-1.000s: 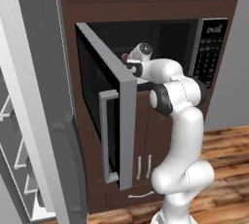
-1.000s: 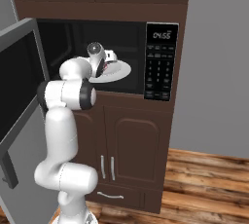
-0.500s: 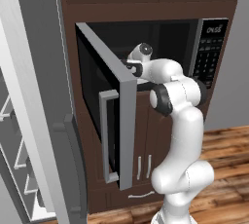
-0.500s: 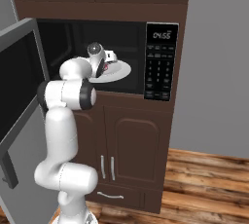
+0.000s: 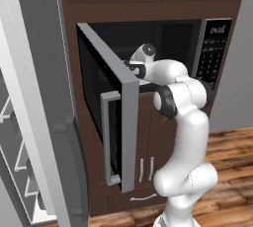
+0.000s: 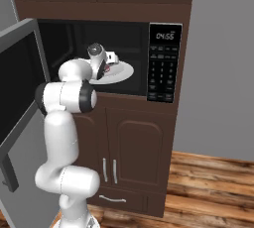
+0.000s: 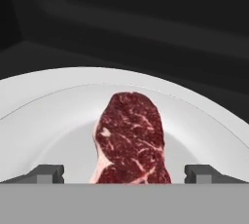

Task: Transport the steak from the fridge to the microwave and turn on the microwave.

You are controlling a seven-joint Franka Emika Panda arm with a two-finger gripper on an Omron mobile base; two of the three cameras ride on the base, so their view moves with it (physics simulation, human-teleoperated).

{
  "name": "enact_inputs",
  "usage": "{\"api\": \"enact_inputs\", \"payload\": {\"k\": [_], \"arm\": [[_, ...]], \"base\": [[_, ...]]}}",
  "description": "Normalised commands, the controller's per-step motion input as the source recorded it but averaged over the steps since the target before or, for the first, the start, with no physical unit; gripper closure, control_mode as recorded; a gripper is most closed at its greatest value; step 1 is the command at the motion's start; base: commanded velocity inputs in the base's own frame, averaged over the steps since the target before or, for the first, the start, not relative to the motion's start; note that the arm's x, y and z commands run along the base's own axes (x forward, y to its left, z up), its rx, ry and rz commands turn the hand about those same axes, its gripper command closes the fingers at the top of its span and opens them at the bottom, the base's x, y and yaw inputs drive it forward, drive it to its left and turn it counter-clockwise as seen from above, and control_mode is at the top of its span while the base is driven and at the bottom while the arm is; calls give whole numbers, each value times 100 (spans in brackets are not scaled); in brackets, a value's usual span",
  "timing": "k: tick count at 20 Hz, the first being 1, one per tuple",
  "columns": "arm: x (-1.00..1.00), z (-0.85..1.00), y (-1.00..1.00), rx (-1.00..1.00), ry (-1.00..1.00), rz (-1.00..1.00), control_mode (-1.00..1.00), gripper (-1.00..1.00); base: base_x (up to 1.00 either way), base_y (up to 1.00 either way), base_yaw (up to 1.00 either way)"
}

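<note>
Steak (image 7: 130, 138) lies mid-plate (image 7: 48, 121) between spread fingers (image 7: 46, 173), which could snag it when pulling out of the microwave (image 6: 163, 53).

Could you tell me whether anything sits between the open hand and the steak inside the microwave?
Nothing visible does. In the hand view the steak lies flat on the white plate between the two fingertips of the open hand, with no other object around it.

The claw (image 7: 124, 174) has been opened wide above the white plate (image 7: 44, 121) inside the microwave (image 6: 163, 63), and the steak (image 7: 130, 138) has been released flat onto that plate.
</note>
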Motion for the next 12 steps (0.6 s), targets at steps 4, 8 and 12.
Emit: {"api": "enact_inputs", "payload": {"k": [4, 8, 12], "arm": [[-25, 1, 0, 0, 0, 0, -100, -100], [-17, 13, -4, 0, 0, 0, -100, -100], [-15, 24, -7, 0, -2, 0, -100, -100]], "base": [[0, 0, 0], [0, 0, 0], [0, 0, 0]]}}
